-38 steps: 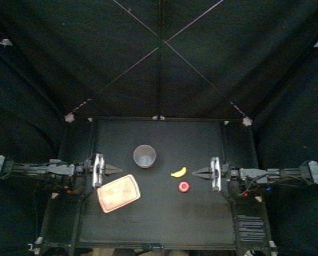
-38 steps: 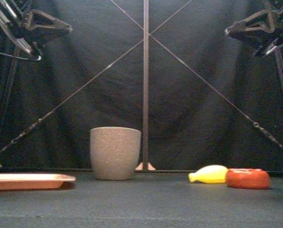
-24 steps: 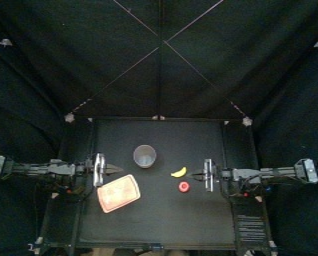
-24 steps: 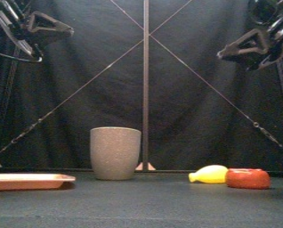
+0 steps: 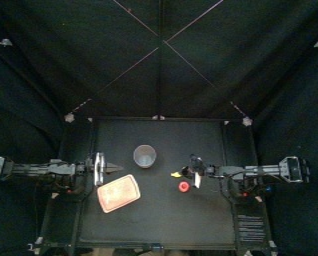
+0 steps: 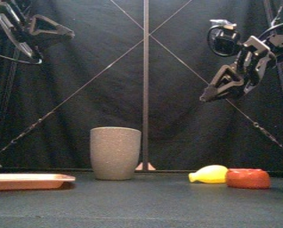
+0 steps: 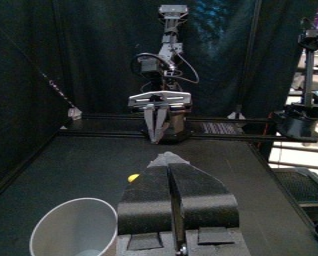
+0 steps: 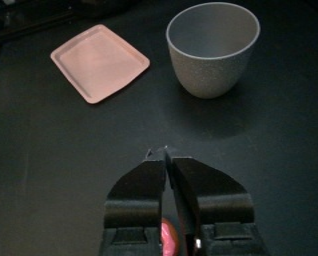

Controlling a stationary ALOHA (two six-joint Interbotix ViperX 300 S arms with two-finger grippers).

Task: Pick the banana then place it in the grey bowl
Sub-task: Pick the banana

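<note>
I hold the right gripper (image 6: 208, 94), jaws pressed together, high over the banana (image 6: 208, 174), which lies on the table (image 6: 109, 207) just beside a red toy (image 6: 247, 178), apart from the grey speckled cup (image 6: 116, 152), so the jaws need spreading before descent; the left gripper (image 7: 167, 160), also closed, rests at left.

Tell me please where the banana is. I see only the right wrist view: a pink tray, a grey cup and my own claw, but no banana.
Observer: The banana lies on the table, right of the grey cup in the front view.
Operator: Something red shows under my claw. What is it?
Observer: A round red toy, not the banana; the banana lies beside it, on the side toward the cup.
Operator: How high is my claw?
Observer: The right claw hangs well above both toys, higher than the cup's rim in the front view.
</note>
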